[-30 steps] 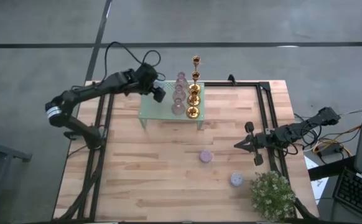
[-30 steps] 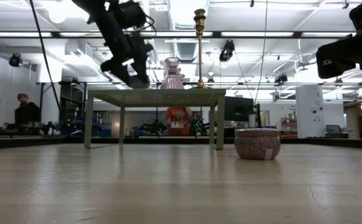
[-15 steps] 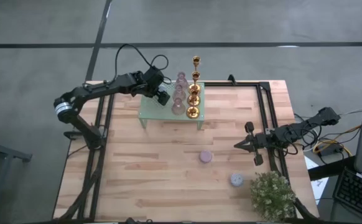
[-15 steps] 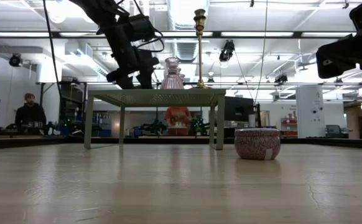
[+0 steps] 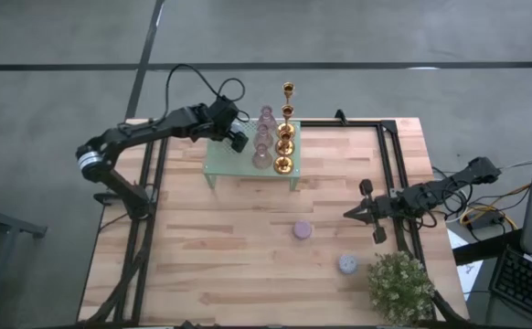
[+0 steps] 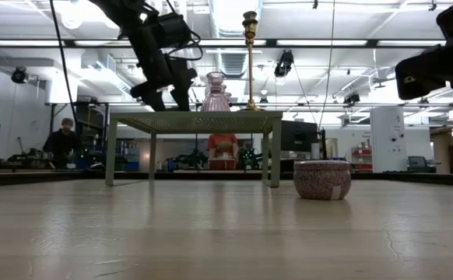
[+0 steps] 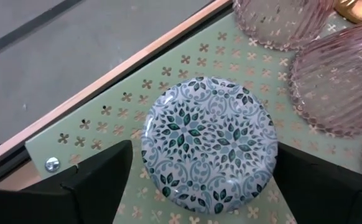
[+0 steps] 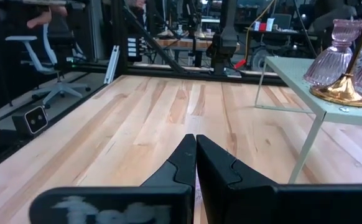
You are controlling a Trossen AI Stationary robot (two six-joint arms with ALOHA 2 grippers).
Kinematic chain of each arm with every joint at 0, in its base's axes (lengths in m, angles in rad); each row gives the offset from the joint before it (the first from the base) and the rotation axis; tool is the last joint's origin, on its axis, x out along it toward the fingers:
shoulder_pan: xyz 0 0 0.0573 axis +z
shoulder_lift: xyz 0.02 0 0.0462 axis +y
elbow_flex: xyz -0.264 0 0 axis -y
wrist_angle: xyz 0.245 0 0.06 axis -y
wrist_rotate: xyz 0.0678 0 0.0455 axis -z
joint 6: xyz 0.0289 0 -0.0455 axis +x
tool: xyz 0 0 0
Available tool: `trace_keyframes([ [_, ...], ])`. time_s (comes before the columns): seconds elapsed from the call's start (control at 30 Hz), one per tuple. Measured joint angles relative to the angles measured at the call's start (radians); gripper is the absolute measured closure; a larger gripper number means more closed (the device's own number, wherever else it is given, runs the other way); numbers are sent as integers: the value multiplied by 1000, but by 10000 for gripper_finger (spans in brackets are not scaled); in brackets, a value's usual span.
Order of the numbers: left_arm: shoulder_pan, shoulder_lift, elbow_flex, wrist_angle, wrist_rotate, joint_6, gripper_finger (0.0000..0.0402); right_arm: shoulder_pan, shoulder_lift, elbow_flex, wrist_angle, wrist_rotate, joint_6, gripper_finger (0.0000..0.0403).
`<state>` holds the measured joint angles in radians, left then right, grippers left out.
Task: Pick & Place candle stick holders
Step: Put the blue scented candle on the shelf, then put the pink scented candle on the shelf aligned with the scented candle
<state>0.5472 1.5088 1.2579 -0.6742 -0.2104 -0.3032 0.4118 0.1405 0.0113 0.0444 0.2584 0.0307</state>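
Note:
On the mint-green rack (image 5: 239, 164) at the far side stand gold stick holders (image 5: 284, 164) and pink glass holders (image 5: 262, 157). A squat round holder with a blue leaf pattern (image 7: 209, 146) sits on the rack's left part. My left gripper (image 5: 235, 138) is open above it, one finger on each side; a strip of rack shows between the holder and one finger. A lilac squat holder (image 5: 302, 230) and a pale blue one (image 5: 347, 264) sit on the table. My right gripper (image 5: 353, 213) is shut and empty, above the table's right side.
A bushy potted plant (image 5: 400, 285) stands at the near right corner, close to the pale blue holder. Black rails (image 5: 389, 174) run along the table's sides. Bare wood lies between the rack and the near edge. A person (image 6: 61, 140) is in the room beyond.
My left gripper has shifted a little toward the pink glass holders over the rack's left part and has turned from a tipped pose to a more upright one. The person in the room behind has walked to the right.

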Motion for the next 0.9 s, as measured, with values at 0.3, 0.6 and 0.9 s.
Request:
trace_keyframes([
  [0.3, -6, -80, 0, 1, 2, 15, 26, 0, 27, 0, 0, 3, 15, 394],
  [0.6, -104, -183, -11, -27, 49, -4, 26, 0, 26, 0, 6, 3, 28, 394],
  [0.9, -339, -230, -51, 22, 54, 41, 73, 0, 26, 0, 72, 4, 164, 394],
])
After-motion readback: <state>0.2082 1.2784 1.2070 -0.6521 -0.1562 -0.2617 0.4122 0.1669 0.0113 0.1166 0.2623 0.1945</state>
